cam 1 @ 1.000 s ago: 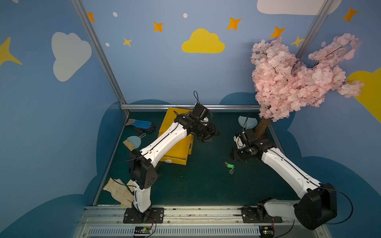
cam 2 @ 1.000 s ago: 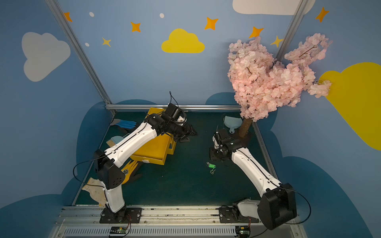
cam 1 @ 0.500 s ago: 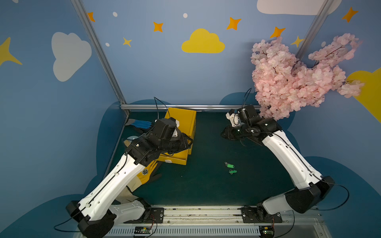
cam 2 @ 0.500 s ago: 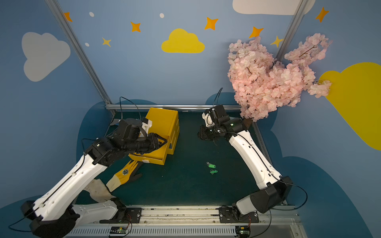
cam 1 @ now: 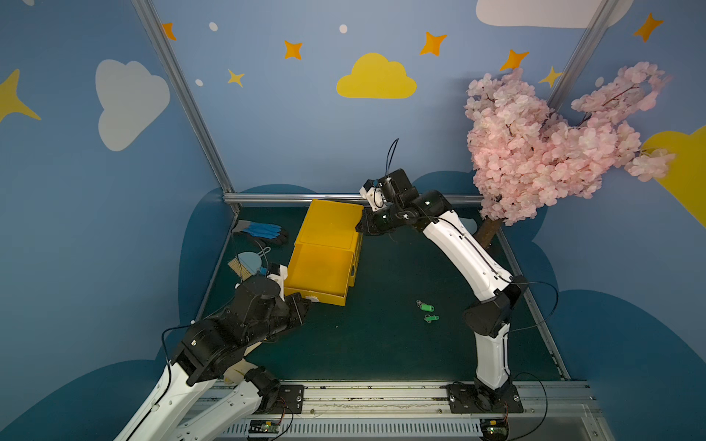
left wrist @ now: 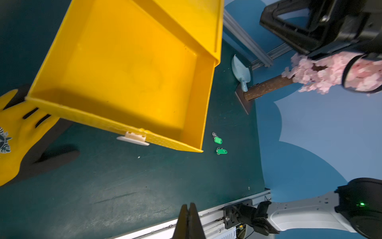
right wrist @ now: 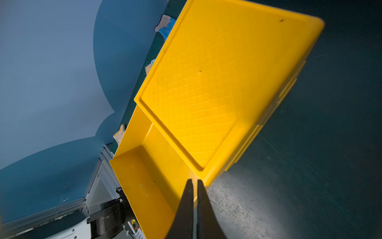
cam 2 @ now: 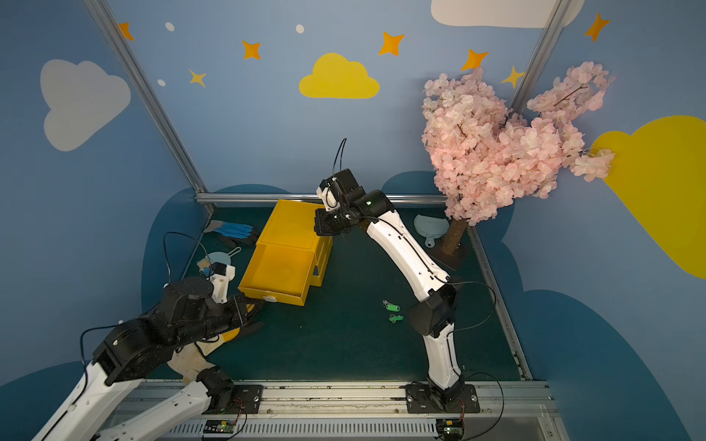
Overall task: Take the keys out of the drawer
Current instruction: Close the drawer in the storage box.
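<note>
Op., findings:

- Drawer (cam 1: 315,298) of the yellow box (cam 1: 331,225) stands pulled out toward the base rail.
- Your keys (cam 1: 425,306), two sets w/ green tags, lie on the green mat (cam 1: 382,351). They are outside the drawer, near its front R corner and just beside each other. L wrist view confirms (left wrist: 217,140).
- L gripper (left wrist: 188,206): jaws pressed together, gripping nothing. It sits high over the mat in front of the drawer's white handle (left wrist: 133,139), not touching it.
- R gripper (right wrist: 194,183): fingers closed to a sliver, nothing between them. It is at the box's far R top corner; contact w/ box can't be told.
- Both grippers are well apart from the keys.
</note>
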Action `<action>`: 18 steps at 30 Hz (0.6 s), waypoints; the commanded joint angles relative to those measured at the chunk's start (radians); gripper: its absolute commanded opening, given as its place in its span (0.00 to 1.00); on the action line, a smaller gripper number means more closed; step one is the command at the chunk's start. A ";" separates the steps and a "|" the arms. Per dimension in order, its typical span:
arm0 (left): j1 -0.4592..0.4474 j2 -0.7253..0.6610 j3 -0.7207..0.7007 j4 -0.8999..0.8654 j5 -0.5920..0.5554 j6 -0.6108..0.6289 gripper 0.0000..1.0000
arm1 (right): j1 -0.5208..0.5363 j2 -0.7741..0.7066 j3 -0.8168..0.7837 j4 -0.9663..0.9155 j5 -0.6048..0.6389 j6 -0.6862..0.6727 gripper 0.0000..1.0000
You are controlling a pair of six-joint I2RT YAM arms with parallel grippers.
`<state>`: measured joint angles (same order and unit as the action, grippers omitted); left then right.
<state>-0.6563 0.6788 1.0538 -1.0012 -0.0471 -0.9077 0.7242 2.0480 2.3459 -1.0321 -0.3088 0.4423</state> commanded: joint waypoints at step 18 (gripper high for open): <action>0.005 -0.070 -0.286 0.211 0.005 0.027 0.05 | 0.001 0.095 -0.013 -0.061 -0.099 0.007 0.09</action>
<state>-0.6563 0.6209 0.7815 -0.8368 -0.0204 -0.9123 0.7254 2.1407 2.3501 -1.0565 -0.4049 0.4702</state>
